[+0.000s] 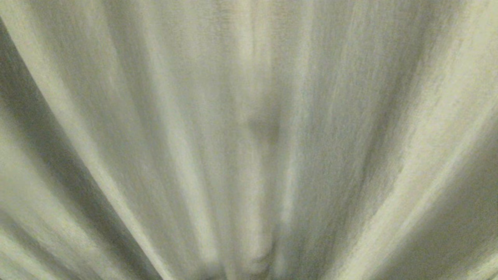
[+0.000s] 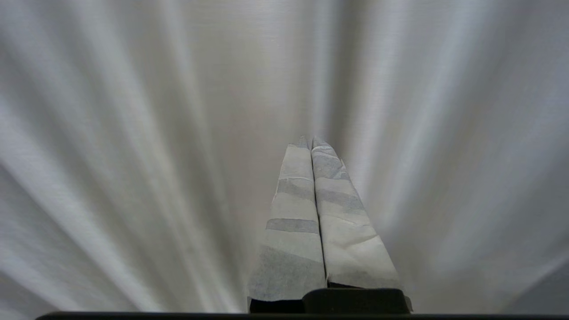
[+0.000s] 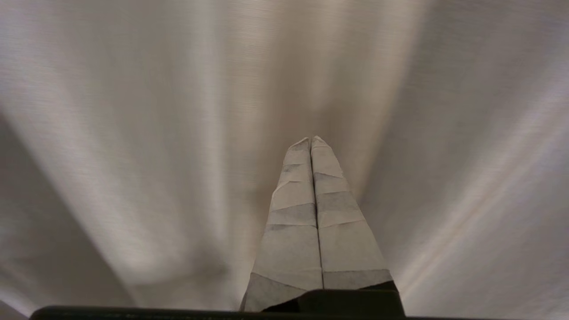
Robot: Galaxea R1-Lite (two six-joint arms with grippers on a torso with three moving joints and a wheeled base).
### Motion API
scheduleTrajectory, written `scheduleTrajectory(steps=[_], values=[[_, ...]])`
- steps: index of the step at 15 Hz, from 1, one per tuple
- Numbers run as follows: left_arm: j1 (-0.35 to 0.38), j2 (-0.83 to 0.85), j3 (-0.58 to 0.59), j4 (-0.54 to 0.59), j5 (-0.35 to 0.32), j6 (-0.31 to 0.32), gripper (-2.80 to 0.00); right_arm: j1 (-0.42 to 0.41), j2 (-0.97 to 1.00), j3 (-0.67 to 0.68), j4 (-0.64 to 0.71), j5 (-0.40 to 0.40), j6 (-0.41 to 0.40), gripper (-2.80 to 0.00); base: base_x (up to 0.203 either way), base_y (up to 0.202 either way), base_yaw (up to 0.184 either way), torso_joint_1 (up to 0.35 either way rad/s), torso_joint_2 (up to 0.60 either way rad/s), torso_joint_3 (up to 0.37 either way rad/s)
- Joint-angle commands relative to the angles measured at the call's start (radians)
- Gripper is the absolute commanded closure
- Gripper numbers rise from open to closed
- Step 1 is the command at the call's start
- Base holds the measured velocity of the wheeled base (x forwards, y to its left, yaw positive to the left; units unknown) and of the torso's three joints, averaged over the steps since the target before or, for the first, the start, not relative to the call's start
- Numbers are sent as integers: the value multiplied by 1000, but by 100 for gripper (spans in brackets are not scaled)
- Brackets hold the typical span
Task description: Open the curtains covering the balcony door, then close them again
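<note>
Cream-beige pleated curtains (image 1: 249, 116) fill the whole head view at very close range. The same folds of the curtains (image 2: 133, 133) fill the left wrist view, and the curtains (image 3: 133, 133) fill the right wrist view too. My left gripper (image 2: 310, 141) is shut, its tape-wrapped fingers pressed together, the tips pointing at the fabric with nothing between them. My right gripper (image 3: 310, 139) is likewise shut and empty, tips toward the cloth. Whether either tip touches the fabric I cannot tell. The balcony door is hidden behind the curtains. Neither arm shows in the head view.
</note>
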Motion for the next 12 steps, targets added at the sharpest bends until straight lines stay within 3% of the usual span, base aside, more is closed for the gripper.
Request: scheduleTrajectory(steps=[1,12], values=[[0,0,0,0,1,-1,0,0,0,0,1,0,0,0,0,-189,2,2,2,2],[0,0,0,1,1,1,0,0,0,0,0,0,0,0,0,-191,4,1,2,2]])
